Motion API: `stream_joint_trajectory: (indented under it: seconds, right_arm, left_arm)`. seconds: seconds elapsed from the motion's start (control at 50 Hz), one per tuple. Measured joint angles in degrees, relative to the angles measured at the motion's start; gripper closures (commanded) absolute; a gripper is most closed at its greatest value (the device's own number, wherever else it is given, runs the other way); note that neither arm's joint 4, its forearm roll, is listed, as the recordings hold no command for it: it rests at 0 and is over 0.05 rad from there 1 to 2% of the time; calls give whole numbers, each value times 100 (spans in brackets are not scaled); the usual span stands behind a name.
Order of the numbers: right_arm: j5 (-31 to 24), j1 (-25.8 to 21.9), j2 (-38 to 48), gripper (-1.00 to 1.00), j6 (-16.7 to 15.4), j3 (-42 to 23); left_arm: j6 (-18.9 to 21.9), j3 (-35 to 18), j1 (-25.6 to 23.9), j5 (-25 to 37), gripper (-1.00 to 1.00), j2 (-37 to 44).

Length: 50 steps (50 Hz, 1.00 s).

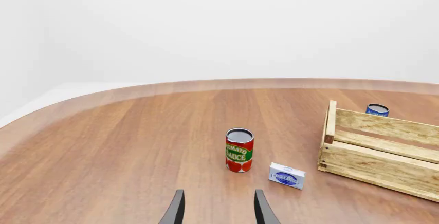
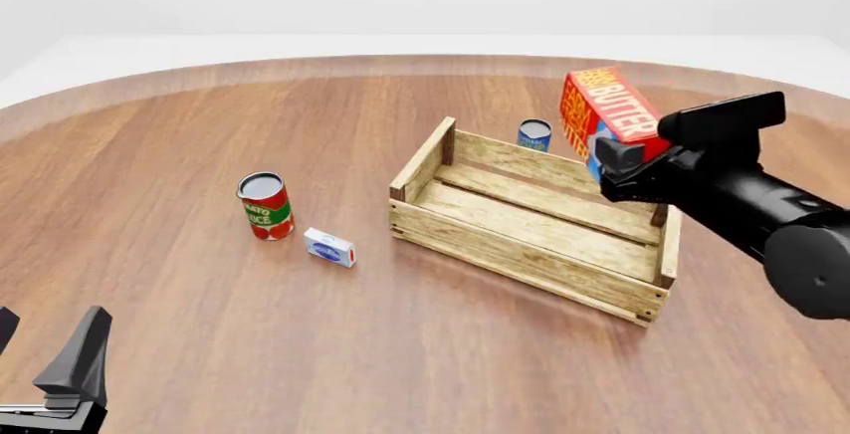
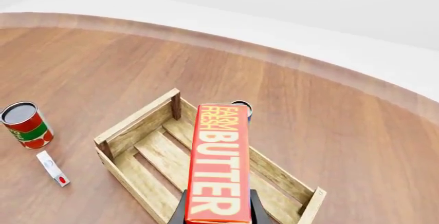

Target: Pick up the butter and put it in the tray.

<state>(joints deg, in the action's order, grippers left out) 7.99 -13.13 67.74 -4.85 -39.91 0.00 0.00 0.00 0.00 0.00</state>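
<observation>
front view: one butter carton (image 2: pixel 608 108) clamped in the right gripper (image 2: pixel 614 160), one tray (image 2: pixel 531 255), two cans, one small box; left gripper (image 2: pixel 47 349) spread wide; wooden table (image 2: pixel 199 334), white room.

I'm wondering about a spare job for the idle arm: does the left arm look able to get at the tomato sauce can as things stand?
Probably yes. The left gripper is open and points at the tomato sauce can, with only bare table between them; the small white-and-blue box sits off to one side.

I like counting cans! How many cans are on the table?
2. The tomato sauce can stands left of the tray, near the small white box. The blue can stands behind the tray, partly hidden.
</observation>
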Motion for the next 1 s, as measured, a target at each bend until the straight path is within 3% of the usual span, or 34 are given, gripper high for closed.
stream_joint_trajectory:
  seconds: [1.0]
  right_arm:
    - [576, -204, 1443, 100, 131, -491]
  left_arm:
    - [0, 0, 0, 0, -100, 0]
